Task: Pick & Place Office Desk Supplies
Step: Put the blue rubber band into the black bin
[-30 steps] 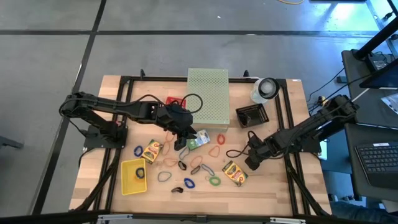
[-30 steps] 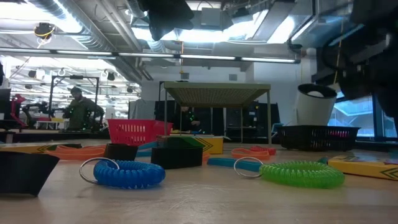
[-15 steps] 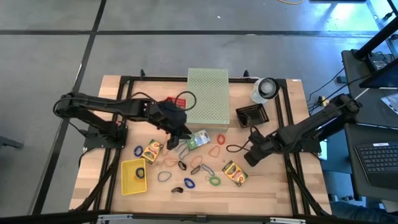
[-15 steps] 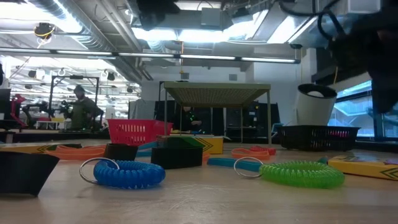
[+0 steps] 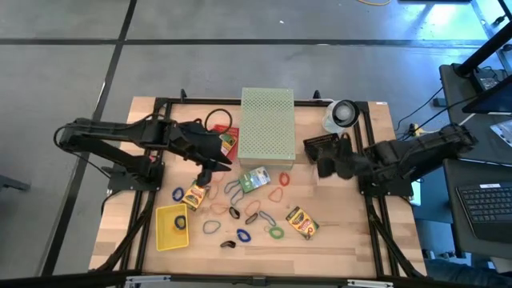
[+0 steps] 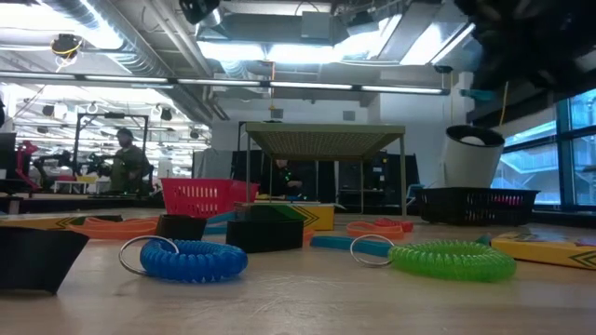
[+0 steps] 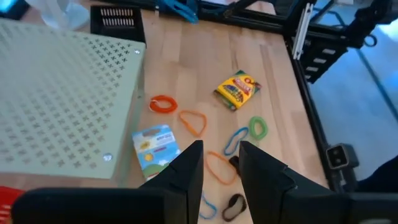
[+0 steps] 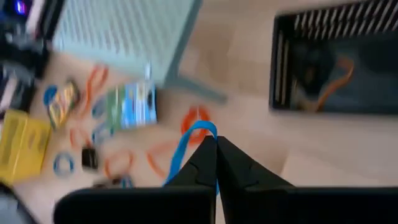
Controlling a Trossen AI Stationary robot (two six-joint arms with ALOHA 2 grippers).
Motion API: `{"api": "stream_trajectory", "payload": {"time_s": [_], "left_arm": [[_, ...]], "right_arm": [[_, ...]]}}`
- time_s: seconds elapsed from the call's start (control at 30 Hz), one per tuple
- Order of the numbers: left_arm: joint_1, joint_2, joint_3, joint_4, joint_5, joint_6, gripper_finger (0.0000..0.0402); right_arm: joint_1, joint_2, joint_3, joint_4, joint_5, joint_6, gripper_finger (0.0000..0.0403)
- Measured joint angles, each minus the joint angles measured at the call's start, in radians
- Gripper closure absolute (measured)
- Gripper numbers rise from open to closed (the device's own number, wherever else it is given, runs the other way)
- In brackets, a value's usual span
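Several rubber-band loops and three yellow-and-green card boxes lie flat on the wooden table. My right gripper hovers beside the black basket, shut on a blue rubber band. In its wrist view the basket holds an orange band. My left gripper hangs above the table left of the middle card box. It is open, and in its wrist view nothing lies between the fingers. My right gripper pinches the blue rubber band between its two shut fingertips, at one end of the loop. The fingers slant down from the table's right side. The band curves out past the fingertips and is lifted clear of the table.
The large pale green perforated box stands at the far middle, with a red basket to its left. A white roll stands behind the black basket. A yellow tray sits near left. Black frame rails run along both table sides.
My right gripper has risen from beside the near-right card box and moved toward the far edge, up to the black basket, rolling its wrist as it went. My left gripper has lifted and drawn back toward the table's left, away from the middle card box, which stays in place.
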Motion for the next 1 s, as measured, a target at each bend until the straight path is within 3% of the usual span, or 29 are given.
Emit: {"api": "stream_trajectory", "payload": {"time_s": [0.1,0.3,0.57,1.0], "left_arm": [[0.009,-0.009,0.000,-0.007,-0.011,0.040,0.0304],[0.059,-0.011,0.000,-0.045,-0.033,0.054,0.0304],[0.129,-0.011,0.000,-0.085,-0.020,0.085,0.0304],[0.190,-0.011,0.000,-0.082,0.005,0.084,0.0304]], "right_arm": [[-0.095,0.014,0.017,0.002,-0.002,-0.052,0.0403],[-0.281,0.052,0.018,0.008,-0.107,-0.106,0.0403],[-0.448,0.121,0.018,0.015,-0.208,-0.218,0.0403],[-0.706,0.249,0.018,0.014,-0.391,-0.542,0.0403]]}}
